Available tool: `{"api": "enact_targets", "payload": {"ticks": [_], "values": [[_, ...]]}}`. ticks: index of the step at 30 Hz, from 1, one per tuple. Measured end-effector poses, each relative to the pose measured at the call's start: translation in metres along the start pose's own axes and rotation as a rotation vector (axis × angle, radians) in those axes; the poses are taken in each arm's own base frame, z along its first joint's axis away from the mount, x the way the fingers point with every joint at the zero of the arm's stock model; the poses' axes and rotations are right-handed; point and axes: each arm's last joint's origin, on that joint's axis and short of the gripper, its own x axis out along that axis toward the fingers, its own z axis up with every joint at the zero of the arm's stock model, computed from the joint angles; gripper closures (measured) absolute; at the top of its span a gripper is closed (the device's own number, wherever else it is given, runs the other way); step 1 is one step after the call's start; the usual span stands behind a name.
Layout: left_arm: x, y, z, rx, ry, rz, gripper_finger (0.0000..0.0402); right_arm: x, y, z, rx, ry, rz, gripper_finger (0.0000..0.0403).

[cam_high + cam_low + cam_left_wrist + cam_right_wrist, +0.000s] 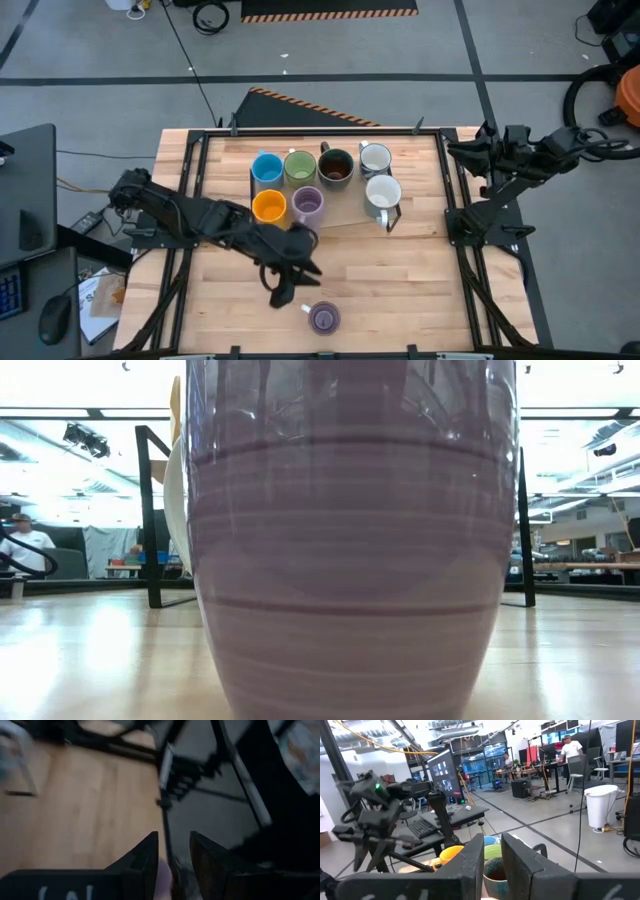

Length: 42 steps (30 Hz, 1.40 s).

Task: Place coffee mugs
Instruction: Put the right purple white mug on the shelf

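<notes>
A purple mug [323,318] stands alone near the table's near edge and fills the low view [350,560], upright, with its pale handle [307,308] turned toward my left gripper. My left gripper [280,298] [174,836] hovers well above that handle, its fingers apart. Seven more mugs stand grouped at the far middle: blue [267,168], green [300,166], brown [336,168], white [375,158], orange [268,207], purple [307,204] and white [383,192]. My right gripper [458,152] [492,837] waits over the right rail, fingers slightly apart with nothing between them. My left gripper is well above the near purple mug's handle, slanting down. A pale strip [163,877] shows low between its fingers, but I cannot tell whether it is the handle.
Black frame rails [190,200] [450,200] run along the table's left and right sides. Bare wood [400,270] lies between the mug group and the near mug. People and desks show in the room beyond the table.
</notes>
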Motion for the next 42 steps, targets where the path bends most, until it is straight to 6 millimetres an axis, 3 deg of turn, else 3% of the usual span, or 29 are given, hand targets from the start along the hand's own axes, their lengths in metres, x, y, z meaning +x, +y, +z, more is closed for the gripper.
{"api": "enact_targets", "payload": {"ticks": [10,22,34,42], "values": [[0.004,0.009,0.005,-0.049,-0.012,0.005,0.0285,0.000,0.000,0.000,0.000,0.000,0.001,0.0330],[0.003,-0.007,-0.003,-0.125,0.005,-0.029,0.0285,0.000,0.000,0.000,0.000,0.001,0.004,0.0330],[0.005,-0.011,-0.007,-0.199,0.027,-0.050,0.0285,0.000,0.000,0.000,0.000,0.001,0.004,0.0330],[0.039,-0.035,-0.039,-0.369,0.245,-0.137,0.0285,0.000,0.000,0.000,-0.001,0.001,0.004,0.0330]]}}
